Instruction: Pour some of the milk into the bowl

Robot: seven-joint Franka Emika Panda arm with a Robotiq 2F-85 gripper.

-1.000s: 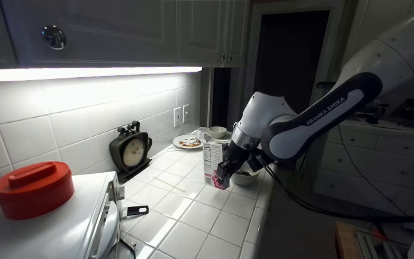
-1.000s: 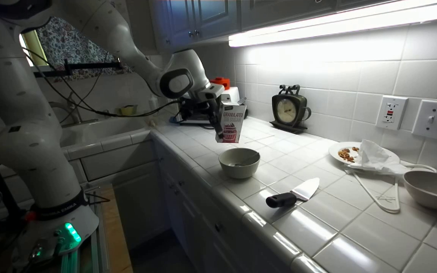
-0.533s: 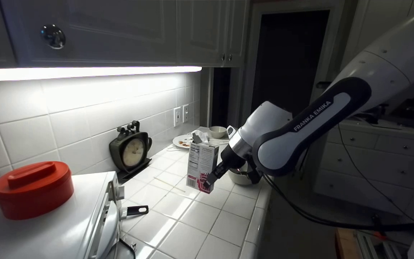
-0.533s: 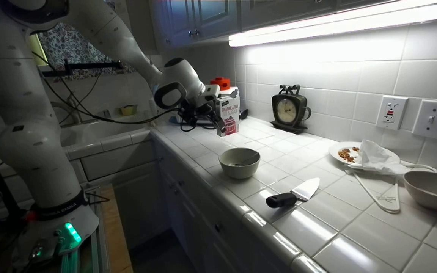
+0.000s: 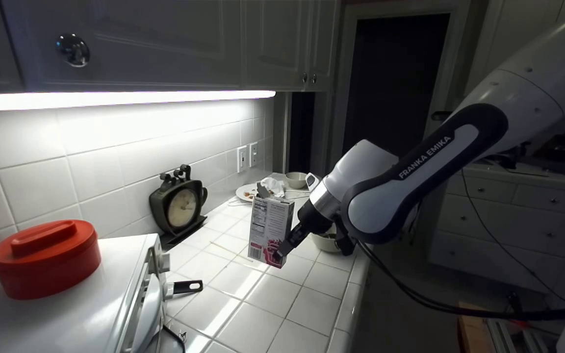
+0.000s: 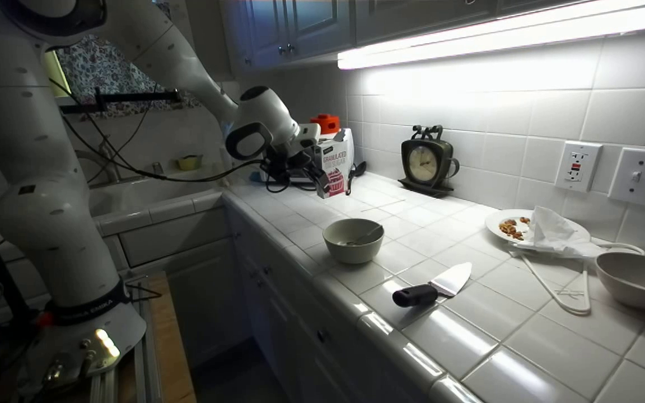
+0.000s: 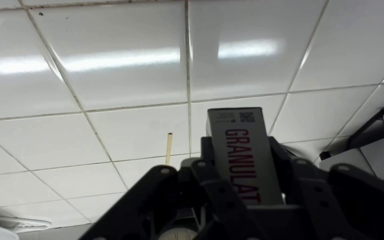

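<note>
With the pincer (image 7: 241, 146), grips the carton (image 5: 269, 228) low down, clamping across the two broad faces, close to the pink patch; shows red GRANULAT lettering along the narrow side in the wrist view. Holds it above the surface (image 6: 563, 352), nearly upright with a slight lean, a grey flap (image 5: 263, 190) sticking up at the top. Has it, in both exterior views, beside the bowl (image 6: 350, 254) rather than over the rim. Near the front edge, that bowl, with a utensil (image 6: 372, 234) leaning inside; cannot make out the contents. In an exterior view, hides part of it behind the pincer. Farther along the surface, a black-handled server (image 6: 426, 293), then a plate (image 6: 493, 224) bearing food (image 6: 510, 228) and crumpled paper (image 6: 555, 235), near another bowl (image 6: 622, 291). Close to the tiled wall (image 6: 513, 112), a dark-cased dial (image 6: 424, 162). On a white appliance (image 5: 111, 272), a red lidded container (image 5: 47, 269). In the wrist view, a thin pale stick (image 7: 169, 150) on the surface, left of the carton.
</note>
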